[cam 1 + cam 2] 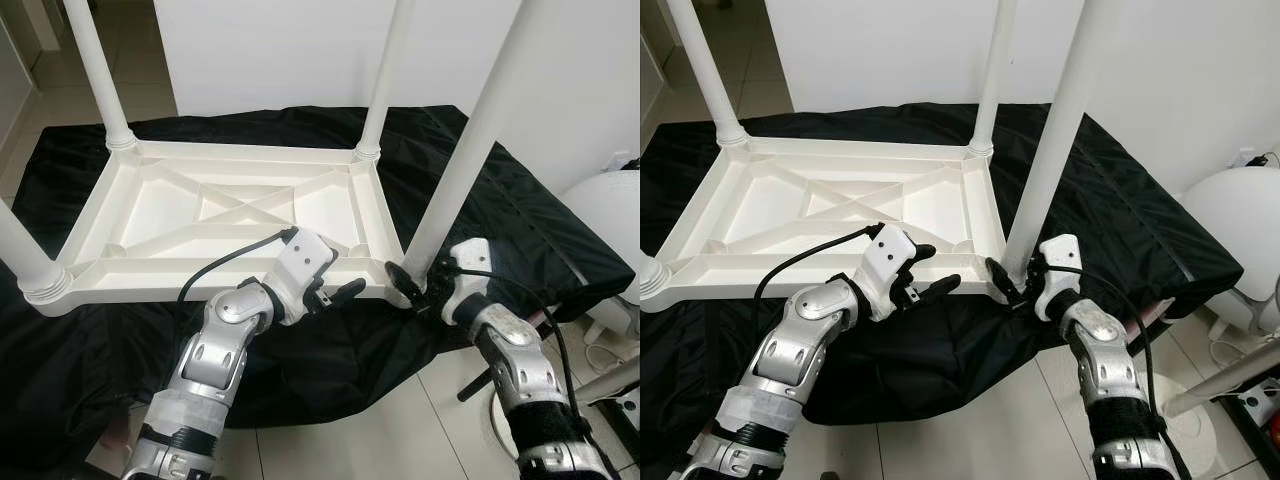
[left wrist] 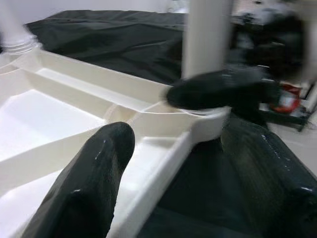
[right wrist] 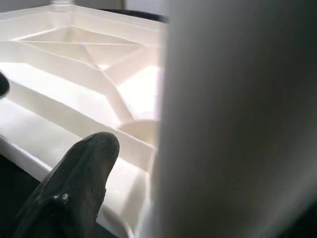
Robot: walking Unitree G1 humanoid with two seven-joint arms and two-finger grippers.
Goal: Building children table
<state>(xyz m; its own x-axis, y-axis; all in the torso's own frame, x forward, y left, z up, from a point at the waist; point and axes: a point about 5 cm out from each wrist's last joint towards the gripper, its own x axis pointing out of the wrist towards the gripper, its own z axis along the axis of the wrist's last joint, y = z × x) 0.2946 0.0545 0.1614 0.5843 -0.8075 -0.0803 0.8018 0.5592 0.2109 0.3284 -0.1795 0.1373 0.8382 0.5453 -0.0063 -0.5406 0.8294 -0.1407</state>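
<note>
The children's table [image 1: 230,215] lies upside down on a black cloth [image 1: 520,200], its ribbed underside facing up just in front of both tools. From what I can see, the build looks nearly finished: a leg stands in each of the four corners, and the one I'm working is the near right leg [image 1: 470,150], rising from the corner right at my right tool. I judge what's left is seating or tightening that leg in its socket, then turning the table onto its feet.

Nearest me, my right tool [image 1: 418,282] sits at the base of that leg, forearm coming up from low on the right, wrist bent inward toward the corner. Its black fingers [image 1: 400,278] reach around the foot of the leg; from the right wrist view the leg presses close against the camera with one finger beside it, so I read the tool as open around the leg.

My left tool [image 1: 340,292] is just beside it to the left, at the near rim of the table. The elbow is bent, the forearm angled up and rightward. Its fingers are spread apart, one over the inside of the rim and one outside it, straddling the edge without pinching it.

Beyond both tools, the two far legs [image 1: 385,75] stand upright against the white wall [image 1: 270,50].
</note>
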